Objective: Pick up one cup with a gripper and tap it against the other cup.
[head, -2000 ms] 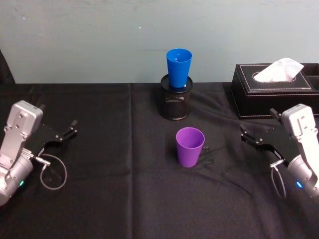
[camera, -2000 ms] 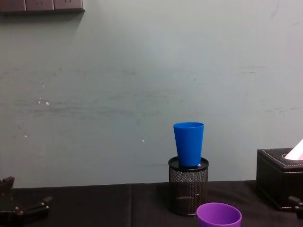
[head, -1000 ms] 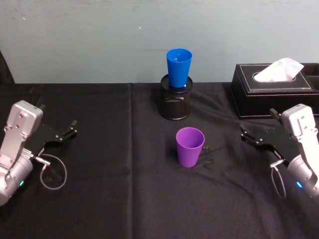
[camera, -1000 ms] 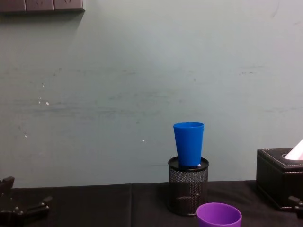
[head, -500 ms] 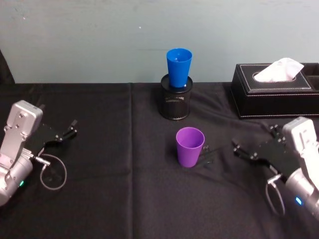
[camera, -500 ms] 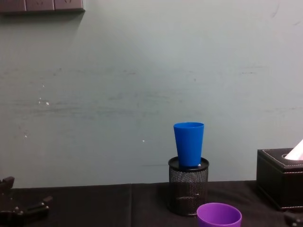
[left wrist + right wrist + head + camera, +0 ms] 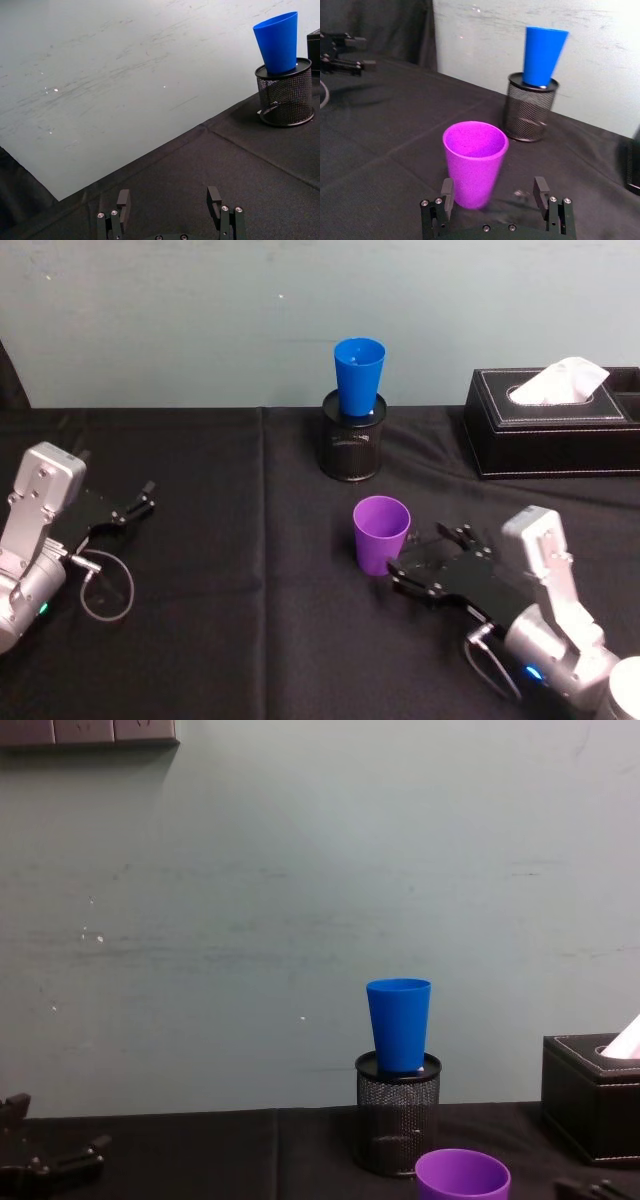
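The purple cup (image 7: 381, 533) stands upright on the black cloth at mid-table, also seen as the purple cup (image 7: 475, 167) and its rim (image 7: 462, 1175). The blue cup (image 7: 359, 375) sits upright on top of a black mesh pen holder (image 7: 351, 445) farther back; blue cup (image 7: 544, 50), (image 7: 399, 1025), (image 7: 278, 42). My right gripper (image 7: 425, 555) is open just to the right of the purple cup, not touching it; in its wrist view the right gripper (image 7: 494, 192) has the cup just ahead of its fingers. My left gripper (image 7: 135, 504) rests open at the table's left, empty (image 7: 169, 200).
A black tissue box (image 7: 550, 420) with a white tissue stands at the back right. A grey cable loop (image 7: 105, 585) lies by the left arm. A pale wall runs behind the table's far edge. Bare black cloth lies between the left arm and the cups.
My right gripper has swung from the table's right side leftward and nearer, ending beside the purple cup. Both cups and the left arm have stayed put.
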{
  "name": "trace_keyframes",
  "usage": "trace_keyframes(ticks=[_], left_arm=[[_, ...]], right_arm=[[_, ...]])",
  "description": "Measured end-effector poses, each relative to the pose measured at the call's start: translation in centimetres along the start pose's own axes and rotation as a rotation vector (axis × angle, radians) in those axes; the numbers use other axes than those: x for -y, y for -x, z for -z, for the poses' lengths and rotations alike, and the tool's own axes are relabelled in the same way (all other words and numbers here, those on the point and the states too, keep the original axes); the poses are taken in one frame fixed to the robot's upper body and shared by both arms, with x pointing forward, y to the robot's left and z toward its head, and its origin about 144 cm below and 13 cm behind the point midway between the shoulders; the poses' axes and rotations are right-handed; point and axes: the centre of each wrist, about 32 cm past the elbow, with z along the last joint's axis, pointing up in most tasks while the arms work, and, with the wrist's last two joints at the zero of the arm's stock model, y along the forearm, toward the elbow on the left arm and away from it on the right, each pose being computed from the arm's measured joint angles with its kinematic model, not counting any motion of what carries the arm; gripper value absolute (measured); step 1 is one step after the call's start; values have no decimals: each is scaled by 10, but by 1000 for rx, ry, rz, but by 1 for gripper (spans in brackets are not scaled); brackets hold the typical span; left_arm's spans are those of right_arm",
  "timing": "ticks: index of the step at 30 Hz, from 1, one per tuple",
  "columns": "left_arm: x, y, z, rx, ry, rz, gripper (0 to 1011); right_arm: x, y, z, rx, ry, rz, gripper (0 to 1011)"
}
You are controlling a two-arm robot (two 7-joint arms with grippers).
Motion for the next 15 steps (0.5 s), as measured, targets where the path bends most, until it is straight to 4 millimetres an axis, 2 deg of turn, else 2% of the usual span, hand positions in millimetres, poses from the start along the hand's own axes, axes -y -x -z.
trace_keyframes(ticks=[7,15], left_arm=[[0,0,0,0,0,0,1000],[0,0,0,0,0,0,1000]], right_arm=[[-22,7,-2,-41,-20,-29,1003],[-42,6,1,-100,-47,-20,1003]])
